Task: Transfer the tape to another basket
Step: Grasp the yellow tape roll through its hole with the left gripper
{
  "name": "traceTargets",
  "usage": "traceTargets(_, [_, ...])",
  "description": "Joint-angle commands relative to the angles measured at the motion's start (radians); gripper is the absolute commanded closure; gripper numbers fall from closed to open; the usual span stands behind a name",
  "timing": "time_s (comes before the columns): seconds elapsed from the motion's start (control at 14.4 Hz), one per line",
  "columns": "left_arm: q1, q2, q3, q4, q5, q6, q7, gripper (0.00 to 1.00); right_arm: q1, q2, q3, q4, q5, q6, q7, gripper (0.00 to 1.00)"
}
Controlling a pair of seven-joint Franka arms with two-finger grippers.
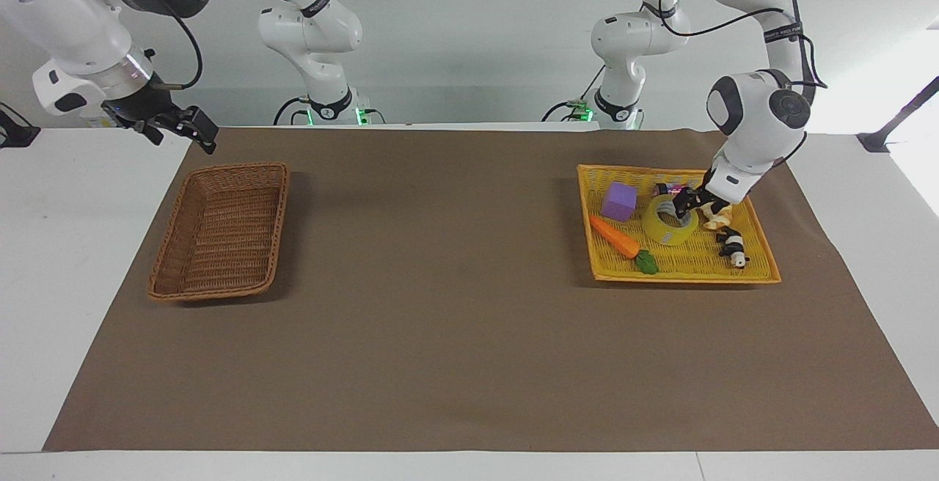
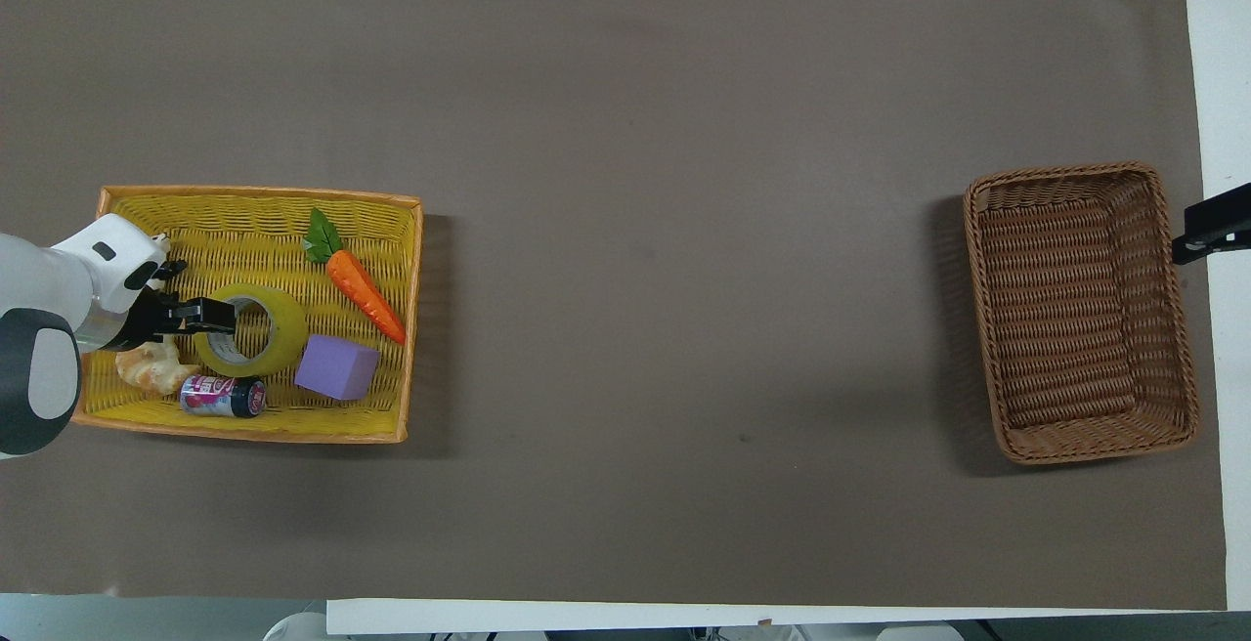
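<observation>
The grasp is in hand: the left gripper is down at the tape in the yellow tray, right of frame – whether its jaws have pinched the wall, I cannot tell. Next: close firmly, lift clear, and carry it to the brown basket at the left (where the right gripper waits, jaws spread).

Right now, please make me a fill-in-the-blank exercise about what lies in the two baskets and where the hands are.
1. The tape lies in the ____ tray basket.
2. The brown basket holds ____.
3. The block beside the tape, toward the right arm's end, is ____ in colour.
4. The ____ hand is down at the tape; the other hand waits near the brown basket.

Missing words: yellow; nothing; purple; left
</observation>
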Motion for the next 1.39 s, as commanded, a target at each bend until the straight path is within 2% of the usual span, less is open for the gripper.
traceTargets(0.0, [0.002, 0.01, -0.003, -0.041, -0.007, 0.063, -0.003, 0.11, 0.0, -0.024, -0.001, -0.028, 0.007, 0.003, -0.017, 0.0])
traceTargets(0.14, [-0.007, 0.012, -0.003, -0.084, -0.007, 0.128, -0.009, 0.13, 0.0, -0.024, -0.001, -0.028, 0.007, 0.003, -0.017, 0.0])
traceTargets(0.28, [-0.008, 0.013, -0.003, -0.106, -0.007, 0.14, -0.009, 0.16, 0.0, -0.024, -0.001, -0.028, 0.007, 0.003, -0.017, 0.0])
traceTargets(0.77, [-0.008, 0.062, -0.005, -0.121, -0.007, 0.206, -0.012, 0.2, 0.0, -0.024, -0.001, -0.028, 0.007, 0.003, -0.017, 0.0])
traceTargets(0.84, [-0.008, 0.062, -0.005, -0.123, -0.007, 0.208, -0.014, 0.27, 0.0, -0.026, -0.001, -0.028, 0.007, 0.003, -0.017, 0.0])
traceTargets(1.04, [-0.008, 0.062, -0.004, -0.111, -0.007, 0.193, -0.043, 0.88, 0.0, -0.024, -0.001, -0.028, 0.007, 0.003, -0.017, 0.0])
traceTargets(1.11, [-0.007, 0.058, -0.003, -0.088, -0.007, 0.177, -0.025, 0.93, 0.0, -0.024, -0.001, -0.028, 0.007, 0.003, -0.017, 0.0])
traceTargets(1.18, [-0.007, 0.05, -0.003, -0.042, -0.006, 0.095, -0.006, 0.99, 0.0, -0.024, -0.001, -0.028, 0.007, 0.003, -0.017, 0.0])
traceTargets(1.32, [-0.01, 0.056, -0.007, 0.106, -0.006, -0.086, 0.0, 1.0, 0.0, -0.024, -0.001, -0.028, 0.007, 0.003, -0.017, 0.0])
